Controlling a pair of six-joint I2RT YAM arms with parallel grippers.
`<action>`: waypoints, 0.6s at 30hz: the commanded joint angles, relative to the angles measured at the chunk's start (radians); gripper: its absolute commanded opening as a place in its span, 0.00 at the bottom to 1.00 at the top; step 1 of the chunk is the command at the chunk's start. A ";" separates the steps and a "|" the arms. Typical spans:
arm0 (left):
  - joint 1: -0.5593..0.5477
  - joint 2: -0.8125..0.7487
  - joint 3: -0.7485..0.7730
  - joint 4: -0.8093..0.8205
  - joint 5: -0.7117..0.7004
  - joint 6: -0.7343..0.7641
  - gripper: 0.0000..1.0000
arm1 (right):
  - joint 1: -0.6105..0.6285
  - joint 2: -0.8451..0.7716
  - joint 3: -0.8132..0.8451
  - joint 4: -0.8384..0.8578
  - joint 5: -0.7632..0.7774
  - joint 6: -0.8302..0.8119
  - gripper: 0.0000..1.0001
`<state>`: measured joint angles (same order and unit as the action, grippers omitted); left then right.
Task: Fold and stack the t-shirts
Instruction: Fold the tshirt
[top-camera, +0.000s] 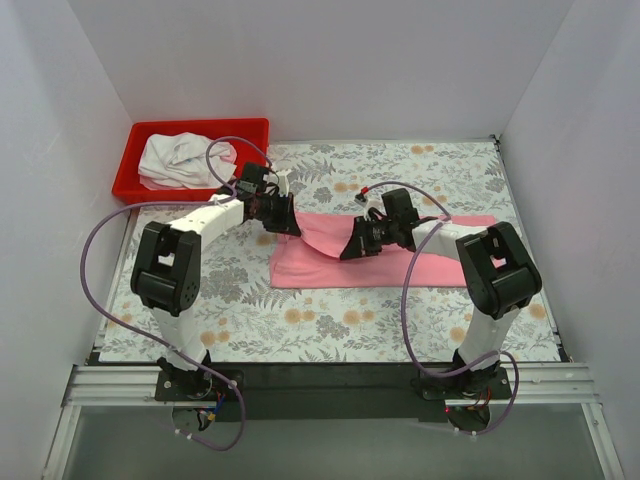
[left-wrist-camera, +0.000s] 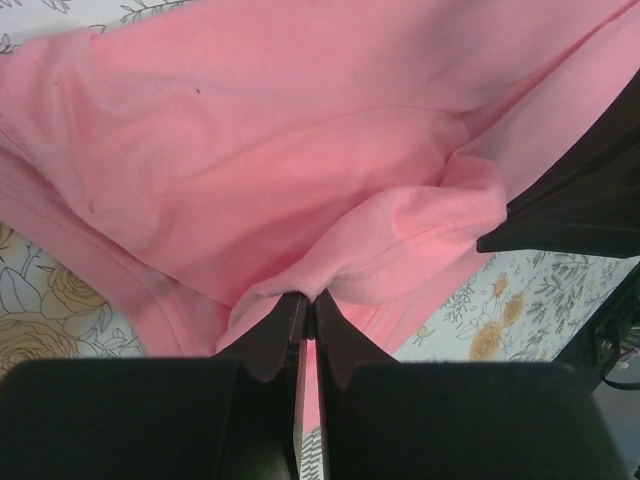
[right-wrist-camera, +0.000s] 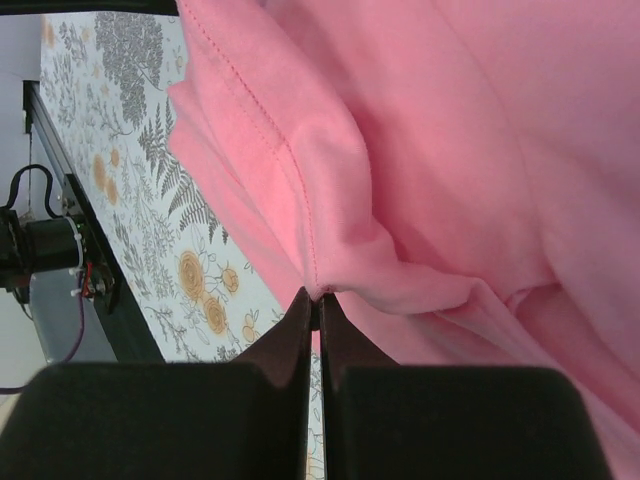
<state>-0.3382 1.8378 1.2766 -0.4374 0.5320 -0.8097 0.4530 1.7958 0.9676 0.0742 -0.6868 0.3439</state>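
The pink t-shirt (top-camera: 330, 262) lies partly folded on the flowered table cover in the middle. My left gripper (top-camera: 285, 222) is shut on its left edge and holds that edge lifted; the wrist view shows the pink t-shirt (left-wrist-camera: 300, 170) pinched at my left gripper (left-wrist-camera: 310, 297). My right gripper (top-camera: 352, 247) is shut on a hemmed edge near the shirt's middle; the wrist view shows the pink t-shirt (right-wrist-camera: 450, 150) at my right gripper (right-wrist-camera: 318, 297). The white t-shirt (top-camera: 178, 160) lies crumpled in the red bin.
The red plastic bin (top-camera: 140, 142) stands at the back left corner. White walls close in the table on three sides. The flowered cover (top-camera: 330, 330) runs to a black rail at the near edge. Purple cables loop from both arms.
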 joint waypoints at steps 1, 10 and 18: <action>0.018 0.026 0.058 -0.012 0.002 0.015 0.00 | -0.011 0.034 0.049 -0.008 -0.043 -0.028 0.01; 0.033 0.063 0.086 -0.018 0.023 0.006 0.00 | -0.033 0.099 0.095 -0.014 -0.066 -0.029 0.01; 0.038 0.100 0.113 -0.017 0.028 -0.009 0.18 | -0.056 0.131 0.123 -0.011 -0.082 -0.005 0.15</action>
<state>-0.3088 1.9430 1.3479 -0.4553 0.5407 -0.8120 0.4103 1.9232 1.0504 0.0540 -0.7383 0.3389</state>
